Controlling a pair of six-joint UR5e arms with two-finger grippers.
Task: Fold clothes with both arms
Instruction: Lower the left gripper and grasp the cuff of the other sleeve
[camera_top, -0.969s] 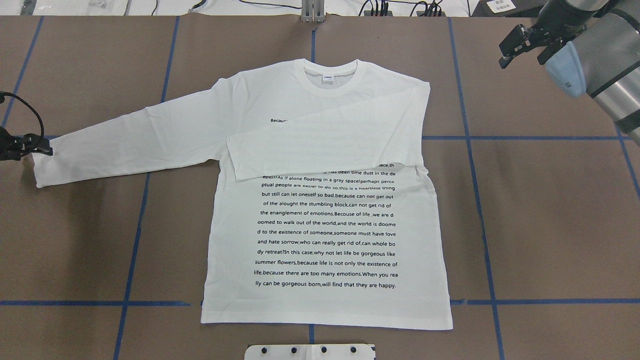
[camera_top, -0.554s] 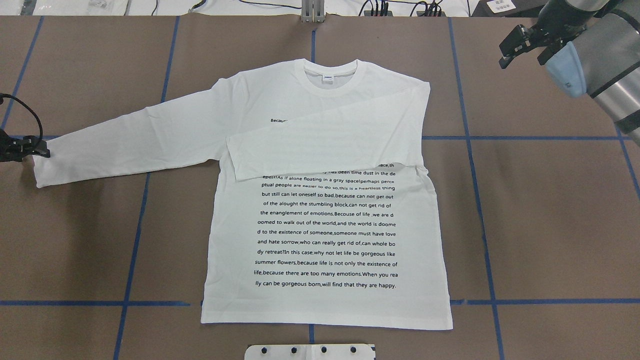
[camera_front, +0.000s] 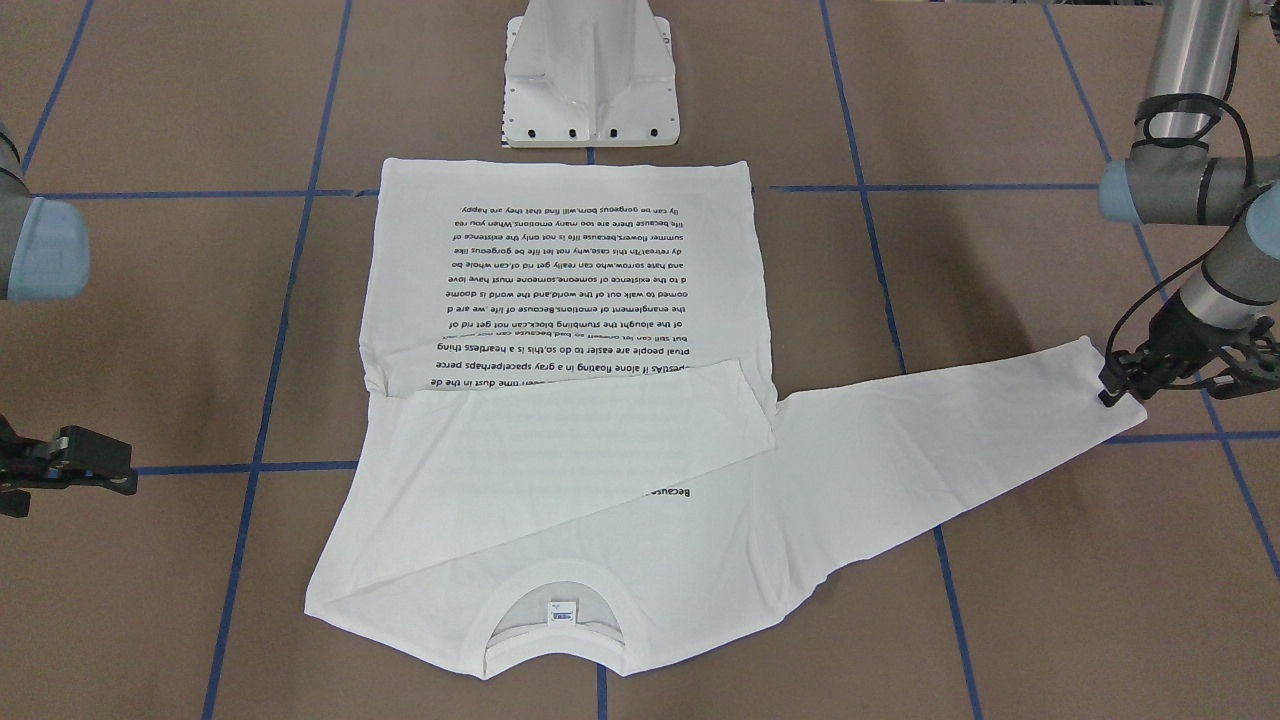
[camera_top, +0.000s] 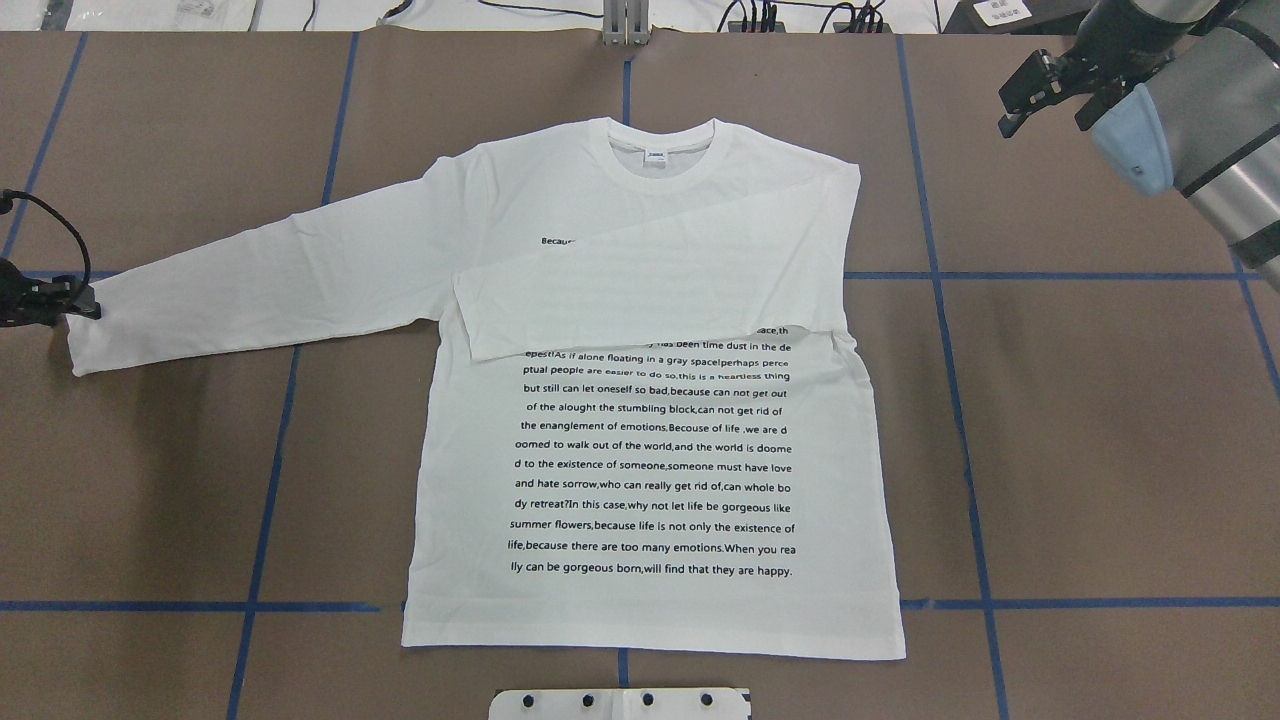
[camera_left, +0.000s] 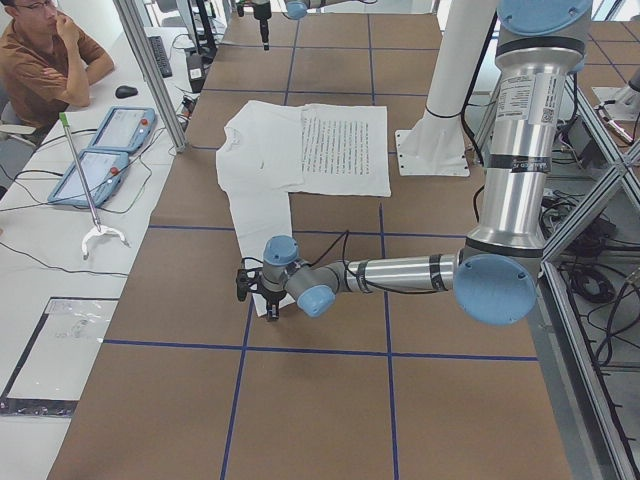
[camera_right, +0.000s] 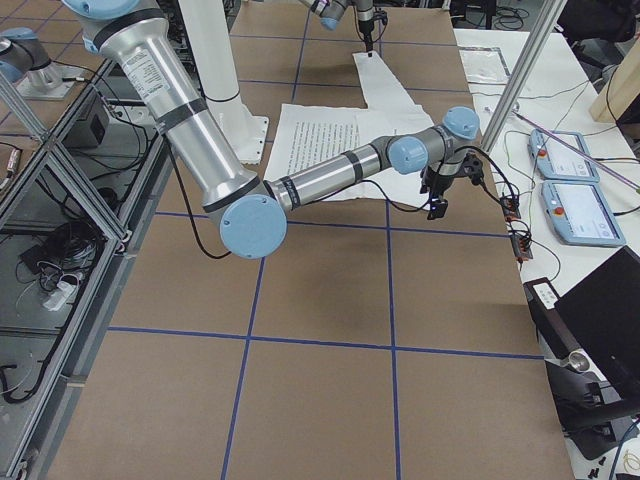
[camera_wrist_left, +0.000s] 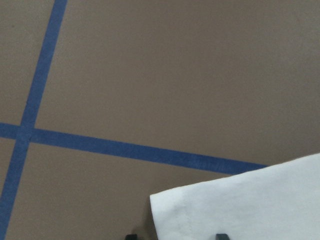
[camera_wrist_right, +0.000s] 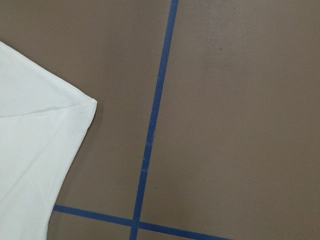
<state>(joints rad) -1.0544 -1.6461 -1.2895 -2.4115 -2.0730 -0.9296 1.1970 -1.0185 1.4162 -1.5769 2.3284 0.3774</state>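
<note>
Since a second ago, the left gripper (camera_top: 88, 311) has slid slightly down the left edge of the overhead view, along the end of the outstretched sleeve (camera_top: 270, 275). The shirt (camera_top: 650, 470) and the right gripper (camera_top: 1042, 122) have kept their places.

In the left wrist view, the left fingers (camera_wrist_left: 222, 235) are spread. One tip is over the cuff (camera_wrist_left: 240, 210) and the other over bare brown surface (camera_wrist_left: 175, 75) just past the cuff's corner. The cloth between them lies flat and is not pinched. Whether the tips touch it, I cannot tell.

The right gripper's fingers are also parted and hold nothing. It hangs in the upper right corner of the overhead view, well apart from the shirt.

The shirt lies flat at the middle of the surface with its printed side up and its collar (camera_top: 660, 135) toward the top of the overhead view. A small tag (camera_top: 656, 157) shows inside the collar. The other sleeve (camera_top: 640, 300) is folded across the chest and covers the top lines of text. Blue tape lines (camera_top: 1050, 275) cross the surface, and a white pedestal base (camera_front: 590, 80) stands just beyond the hem.
</note>
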